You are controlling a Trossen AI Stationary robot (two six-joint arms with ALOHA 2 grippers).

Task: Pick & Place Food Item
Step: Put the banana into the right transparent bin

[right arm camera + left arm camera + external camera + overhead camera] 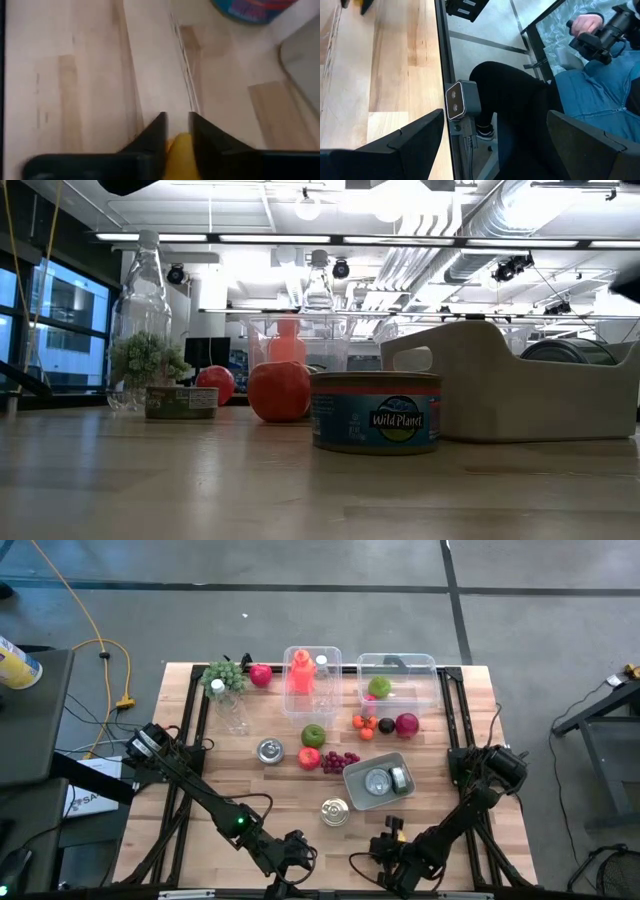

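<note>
A small yellow food item (180, 154) sits between the fingers of my right gripper (176, 122), which is shut on it above the bare wood near the table's front edge (391, 836). From above, only a yellow speck (393, 824) of it shows at the gripper. My left gripper (492, 150) stands open and holds nothing at the front edge (290, 862), looking past the table. A grey bin (352, 780) with tins in it stands just beyond my right gripper, and a tin (335, 812) stands beside the bin. My right gripper pinches the yellow item (181, 145) between its two fingers, which slant down toward the table top. The item sits behind the fingertips (159, 125), and the fingers hide most of it. Which part they hold, and whether it is lifted clear, I cannot tell.
Farther back stand a green apple (313, 735), a red apple (308, 757), grapes (341, 760), a second tin (270, 750), a pomegranate (406, 724) and two clear containers (432, 668). A seated person (600, 95) is just past the front edge. There is bare wood between the two grippers.
</note>
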